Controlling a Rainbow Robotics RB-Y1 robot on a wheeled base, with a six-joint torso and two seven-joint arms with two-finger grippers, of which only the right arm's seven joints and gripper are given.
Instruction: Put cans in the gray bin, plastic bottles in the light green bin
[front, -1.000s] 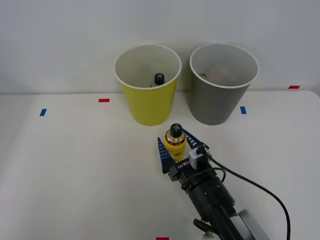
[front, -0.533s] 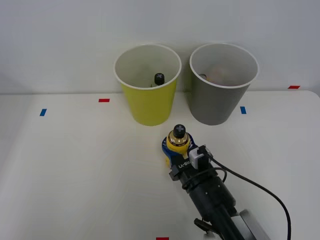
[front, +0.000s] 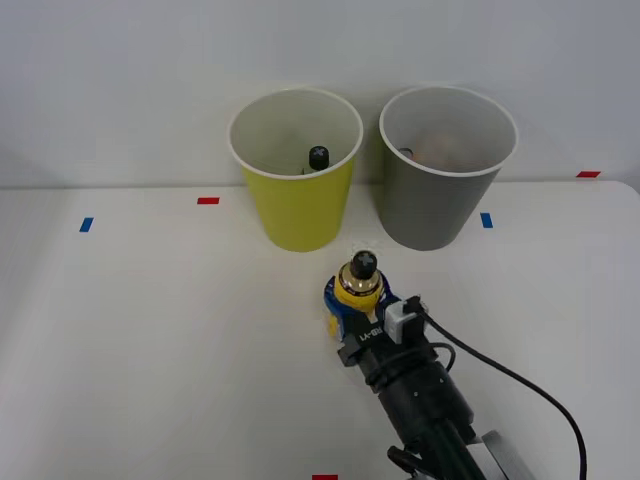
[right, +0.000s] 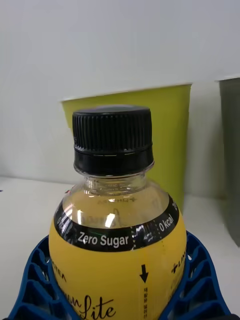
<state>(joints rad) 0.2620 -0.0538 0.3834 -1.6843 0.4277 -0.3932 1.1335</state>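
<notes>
R gripper (front: 357, 300) clamped on upright yellow bottle (right: 117, 235), light green bin (front: 296, 170) at 11 o'clock, gray bin (front: 440, 175) at 1, 2nd bottle (front: 318, 158) in green bin

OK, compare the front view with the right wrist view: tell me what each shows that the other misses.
Front view alone: the insides of both bins, with a black-capped bottle in the light green bin, plus colored tape marks on the table. Wrist view alone: the yellow bottle's label print, reading "Zero Sugar". Both: the right pincer closed on that bottle, with the light green bin and the gray bin behind.
</notes>
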